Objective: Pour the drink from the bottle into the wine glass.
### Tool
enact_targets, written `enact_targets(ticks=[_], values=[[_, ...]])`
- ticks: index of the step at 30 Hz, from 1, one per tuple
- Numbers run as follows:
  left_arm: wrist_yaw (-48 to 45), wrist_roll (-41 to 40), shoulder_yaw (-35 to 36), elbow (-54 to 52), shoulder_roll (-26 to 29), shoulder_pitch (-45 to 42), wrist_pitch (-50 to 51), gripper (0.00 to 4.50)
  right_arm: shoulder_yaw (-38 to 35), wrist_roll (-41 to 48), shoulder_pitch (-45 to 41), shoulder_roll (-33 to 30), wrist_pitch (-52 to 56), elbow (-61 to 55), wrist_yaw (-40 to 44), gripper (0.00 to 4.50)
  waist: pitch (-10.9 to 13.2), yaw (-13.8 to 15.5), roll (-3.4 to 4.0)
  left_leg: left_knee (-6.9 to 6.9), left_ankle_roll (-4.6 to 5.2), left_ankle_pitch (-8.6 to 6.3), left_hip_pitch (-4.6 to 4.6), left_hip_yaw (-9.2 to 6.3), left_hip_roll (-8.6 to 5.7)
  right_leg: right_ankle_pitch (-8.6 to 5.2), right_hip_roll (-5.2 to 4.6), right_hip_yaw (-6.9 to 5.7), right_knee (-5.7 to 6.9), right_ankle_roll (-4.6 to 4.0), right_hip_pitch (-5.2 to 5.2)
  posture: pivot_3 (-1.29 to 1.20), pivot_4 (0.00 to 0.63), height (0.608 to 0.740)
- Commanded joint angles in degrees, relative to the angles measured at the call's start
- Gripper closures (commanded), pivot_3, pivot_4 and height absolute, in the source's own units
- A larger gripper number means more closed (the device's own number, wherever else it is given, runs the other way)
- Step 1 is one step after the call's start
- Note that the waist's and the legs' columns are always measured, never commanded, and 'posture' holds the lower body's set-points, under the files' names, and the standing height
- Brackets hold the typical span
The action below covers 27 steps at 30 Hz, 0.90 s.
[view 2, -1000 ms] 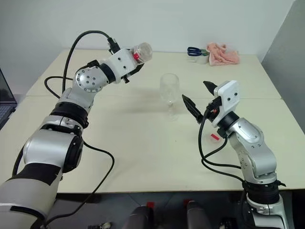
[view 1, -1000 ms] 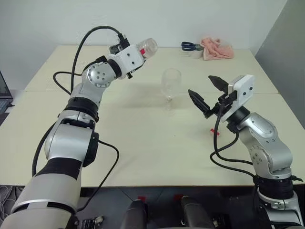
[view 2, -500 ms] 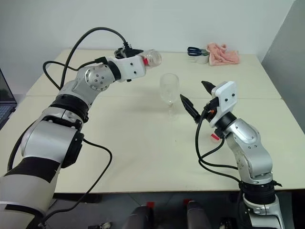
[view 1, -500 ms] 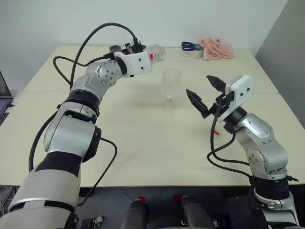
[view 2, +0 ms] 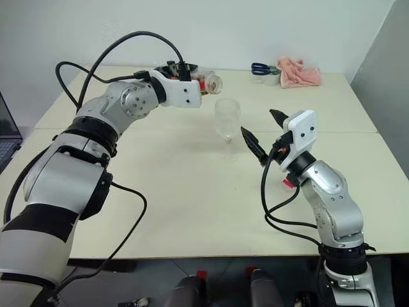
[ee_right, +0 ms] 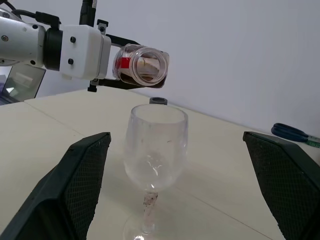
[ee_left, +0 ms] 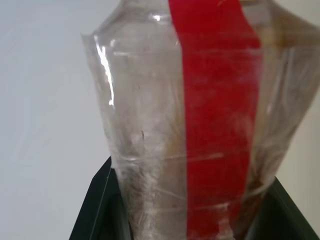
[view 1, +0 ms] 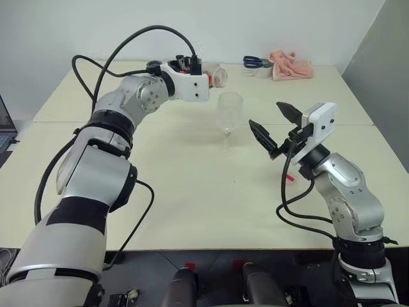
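My left gripper (view 1: 206, 72) is shut on the bottle (view 1: 217, 75), a clear plastic one with a red label strip (ee_left: 215, 115). The bottle lies about level in the air, its uncapped mouth (ee_right: 150, 62) facing the wine glass side, just above and behind the rim. A little amber drink (ee_right: 131, 78) sits along the bottle's lower side; no stream shows. The wine glass (view 1: 229, 112) stands upright on the table and looks empty. To the right of the glass my right gripper (view 1: 264, 114) hovers open with nothing between its fingers (ee_right: 85, 180).
A pink cloth (view 1: 291, 64) and blue-handled scissors (view 1: 255, 62) lie at the table's far right. A small red thing (view 2: 287, 183) lies on the table beside my right arm. A laptop edge (view 1: 3, 121) shows at far left.
My left wrist has rolled and the bottle has tipped from mouth-up to about level, moving a little right toward the glass. The right arm has drifted slightly left.
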Motion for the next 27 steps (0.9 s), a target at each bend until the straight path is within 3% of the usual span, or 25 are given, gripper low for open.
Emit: enact_targets(ticks=[1, 27], values=[[2.9, 1.6, -1.1, -0.6, 1.0, -3.0, -0.9, 2.75, -0.1, -0.5, 0.2, 0.1, -1.3, -2.3, -0.3, 0.00, 0.0, 0.0, 0.00, 0.00, 0.00, 0.00, 0.00, 0.00, 0.00, 0.00, 0.00, 0.00, 0.01, 0.00, 0.00, 0.00, 0.150, 0.740], [5.8, 5.9, -4.4, 1.0, 1.9, -5.8, 0.5, 2.75, -0.8, -1.6, 0.3, 0.9, -1.9, -1.6, -0.2, 0.00, 0.0, 0.0, 0.00, 0.03, 0.00, 0.00, 0.01, 0.01, 0.00, 0.00, 0.00, 0.00, 0.03, 0.00, 0.00, 0.00, 0.150, 0.740]])
